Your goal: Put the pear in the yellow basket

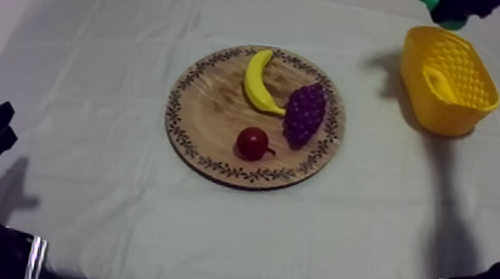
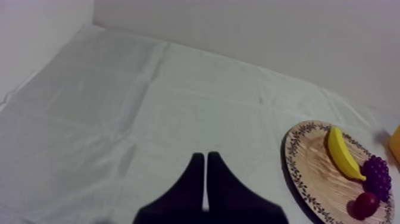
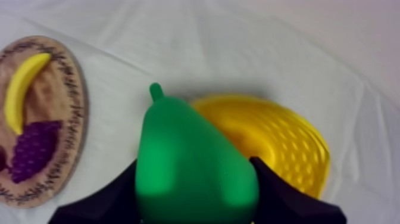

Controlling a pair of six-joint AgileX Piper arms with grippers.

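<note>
the pear is off the wooden board and clamped in the right gripper, which squeezes its broad belly from both sides with the stem pointing away from the wrist. in the top view that gripper hangs high at about 12 o'clock of the yellow basket, which sits at 2 o'clock from the board. from the right wrist view the basket lies beneath and beyond the pear, though i cannot tell whether the fruit is over the opening or just short of the rim. the left gripper rests at 8 o'clock of the cloth, closed together on nothing. on the board lie the banana at 12 o'clock, the bunch of grapes at 3 o'clock and the small red fruit at 6 o'clock. the main risk, as i judge it, is letting go off-centre: the pear could strike the rim and roll onto the cloth. dropped from this height it might bounce out, or tip the basket if that is light. the smooth, tapering skin could also slip in the grip, and a careless descent could shove the basket.
</note>
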